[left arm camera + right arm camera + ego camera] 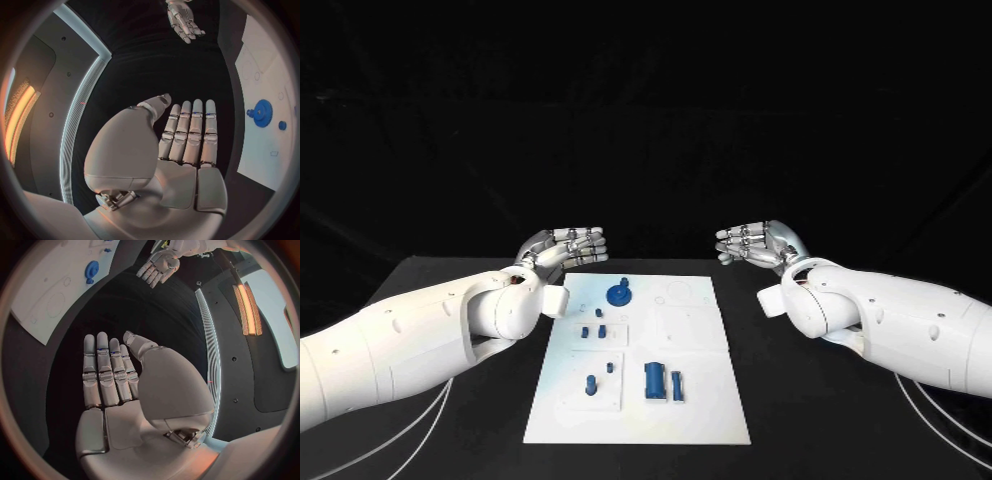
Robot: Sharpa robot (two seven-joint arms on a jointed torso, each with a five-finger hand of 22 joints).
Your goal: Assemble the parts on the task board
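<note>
Task board point(697, 400) lies lengthwise on the black surface point(444, 400), its long axis running away from the robot, midway between the two arms.

Left hand point(567, 247) hangs above the surface just beyond the board's far left corner; right hand point(759, 243) hangs beyond the far right corner. Both are palm-inward, facing each other across the board's far end. Fingers straight and side by side, thumbs apart from them; neither has hold of anything. Left wrist view confirms: flat palm, extended fingers point(187, 132), nothing in them. Right wrist view the same point(106, 367).

Parts, all blue, sit mostly on the left half of the board:
- gear-like piece point(620, 293) at the far end, lying flat, nearest the left hand
- three small pegs point(593, 329) in the middle
- a short piece point(593, 383), a thick cylinder point(653, 379) and a slim pin point(676, 386) at the near end, the last two with long axes parallel to the board's length

Every part lies nearer the robot than either hand, so any reach means pulling back and down. Left hand is nearer the gear; the cylinder and pin sit near the board's midline, within either arm's side.

Whether the pieces are seated or loose, I cannot tell; the layout fits a board awaiting assembly or one already done.
</note>
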